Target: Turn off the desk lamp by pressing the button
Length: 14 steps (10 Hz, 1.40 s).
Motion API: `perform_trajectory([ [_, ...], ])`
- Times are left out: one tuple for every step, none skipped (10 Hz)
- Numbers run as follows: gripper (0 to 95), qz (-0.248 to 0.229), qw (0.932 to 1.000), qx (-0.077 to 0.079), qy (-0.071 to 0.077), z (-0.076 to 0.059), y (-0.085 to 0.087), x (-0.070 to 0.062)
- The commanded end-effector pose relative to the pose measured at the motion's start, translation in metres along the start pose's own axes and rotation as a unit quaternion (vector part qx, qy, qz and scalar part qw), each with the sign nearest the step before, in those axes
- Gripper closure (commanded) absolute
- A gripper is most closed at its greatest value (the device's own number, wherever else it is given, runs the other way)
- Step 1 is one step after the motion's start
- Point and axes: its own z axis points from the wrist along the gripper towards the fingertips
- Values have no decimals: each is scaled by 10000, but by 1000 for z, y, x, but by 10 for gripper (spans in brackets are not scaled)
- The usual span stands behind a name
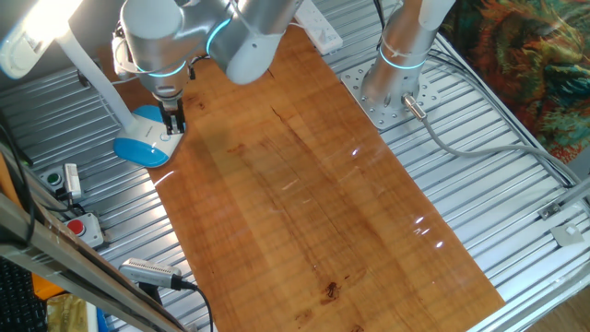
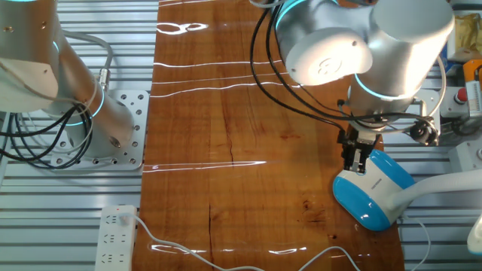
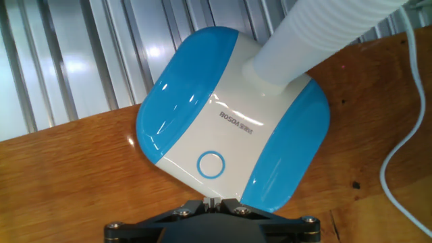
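Observation:
The desk lamp's blue-and-white flat base (image 3: pixel 229 121) fills the hand view, with a round ring button (image 3: pixel 210 165) near its front edge. The base sits at the wooden board's edge (image 1: pixel 147 140) (image 2: pixel 373 192). Its white arm (image 1: pixel 97 78) slants up to the bright head (image 1: pixel 32 37) at the top left. My gripper (image 3: pixel 214 202) points straight down over the base, with its fingertips together and shut on nothing. The tips are just short of the button (image 1: pixel 173 127) (image 2: pixel 358 167). I cannot tell whether they touch the base.
A white power strip (image 2: pixel 117 233) with its cable lies on the metal slats, and it also shows at the board's far edge (image 1: pixel 318 28). A second arm's base (image 1: pixel 396 88) stands beside the board. A red stop button (image 1: pixel 78 228) is at the left. A white cable (image 3: pixel 405 135) runs beside the lamp.

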Motion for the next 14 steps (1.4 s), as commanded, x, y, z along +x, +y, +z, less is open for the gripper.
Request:
perform_trajectory([
  [950, 10, 10000, -22, 8, 5, 1, -3],
  [950, 10, 10000, -23, 9, 5, 1, -3],
  [950, 11, 10000, -32, 8, 5, 1, -3],
  [950, 12, 10000, -43, 9, 6, 1, -4],
  [950, 13, 10000, -51, 11, 6, 1, -5],
  [950, 13, 10000, -57, 13, 6, 2, -9],
  [950, 13, 10000, -57, 17, 6, 3, -12],
  [950, 14, 10000, -60, 17, 6, 3, -15],
  [950, 14, 10000, -68, 19, 6, 3, -17],
  [950, 15, 10000, -74, 21, 6, 4, -19],
  [950, 15, 10000, -79, 21, 6, 5, -23],
  [950, 15, 10000, -81, 25, 5, 6, -26],
  [950, 15, 10000, -82, 27, 6, 7, -28],
  [950, 16, 10000, -90, 25, 7, 7, -28],
])
